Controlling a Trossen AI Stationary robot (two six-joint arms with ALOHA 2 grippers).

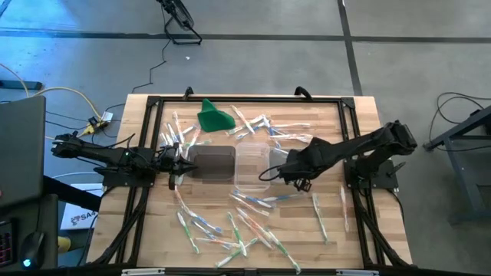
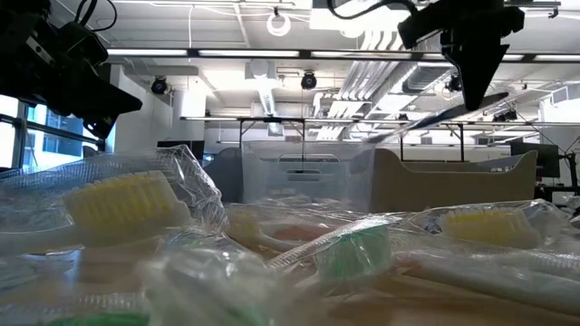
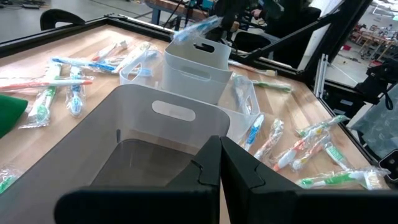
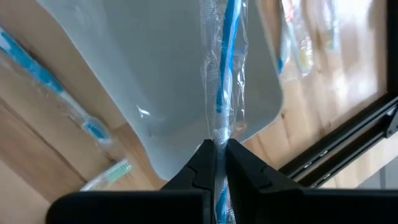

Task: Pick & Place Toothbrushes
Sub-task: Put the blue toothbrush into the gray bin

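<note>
Right gripper: the right gripper (image 4: pixel 216 155) is seen pinching a blue toothbrush (image 4: pixel 224 68) in its clear wrapper by one end, so that the rest hangs out over the pale tub (image 4: pixel 155 74) below; in the high view it sits right of centre (image 1: pixel 285 173).
Purpose of hold: the brush appears to be lined up along the tub's length, judged so that it can be dropped in flat.
Left gripper: the left gripper (image 3: pixel 219 168) is pressed together on nothing, at the near rim of the dark tub (image 3: pixel 143 134); in the high view it lies at left centre (image 1: pixel 178 162), judged to be waiting.
Tubs: three are set in a row at the middle of the table, the dark tub (image 1: pixel 213 162) leftmost, a clear tub (image 1: pixel 252 162) beside it.
Loose toothbrushes: many wrapped toothbrushes (image 1: pixel 230 230) are scattered across the lower centre, upper centre and right of the high view.
Green lump: a green cloth-like lump (image 1: pixel 213 116) lies at upper centre.
Surface: a wooden table (image 1: pixel 345 230) of pale planks, edged by a black frame.
Room: a grey floor with cables is seen around it; ceiling lights and pipes fill the top of the low view.
</note>
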